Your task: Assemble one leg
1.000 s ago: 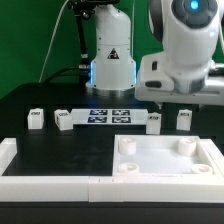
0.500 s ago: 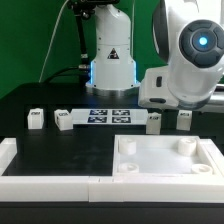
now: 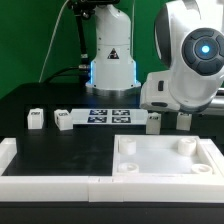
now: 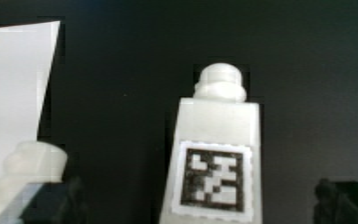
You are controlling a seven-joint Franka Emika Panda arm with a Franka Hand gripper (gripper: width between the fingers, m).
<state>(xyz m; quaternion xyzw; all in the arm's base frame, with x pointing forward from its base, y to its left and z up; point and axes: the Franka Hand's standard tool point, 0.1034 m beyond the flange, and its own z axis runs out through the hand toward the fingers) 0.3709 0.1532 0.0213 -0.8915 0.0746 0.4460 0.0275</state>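
Four small white legs lie in a row on the black table in the exterior view: two on the left (image 3: 35,119) (image 3: 63,120) and two on the right (image 3: 153,122) (image 3: 184,120). The arm's big white wrist housing (image 3: 190,70) hangs over the right pair and hides the gripper there. In the wrist view my gripper (image 4: 197,206) is open, with dark fingertips (image 4: 44,206) on either side of one leg (image 4: 217,140). That leg's tag faces the camera and its peg points toward the top of the view. A second leg (image 4: 30,162) lies beside one finger. Nothing is held.
The large flat white square piece with raised rim and corner sockets (image 3: 165,158) lies in front of the right legs. The marker board (image 3: 108,116) lies mid-row. A long white rim (image 3: 50,180) runs along the front left. A white flat surface (image 4: 16,90) shows in the wrist view.
The arm's wrist housing has swung down and toward the exterior view's right, over the right pair of legs. The legs and the square piece have not moved.
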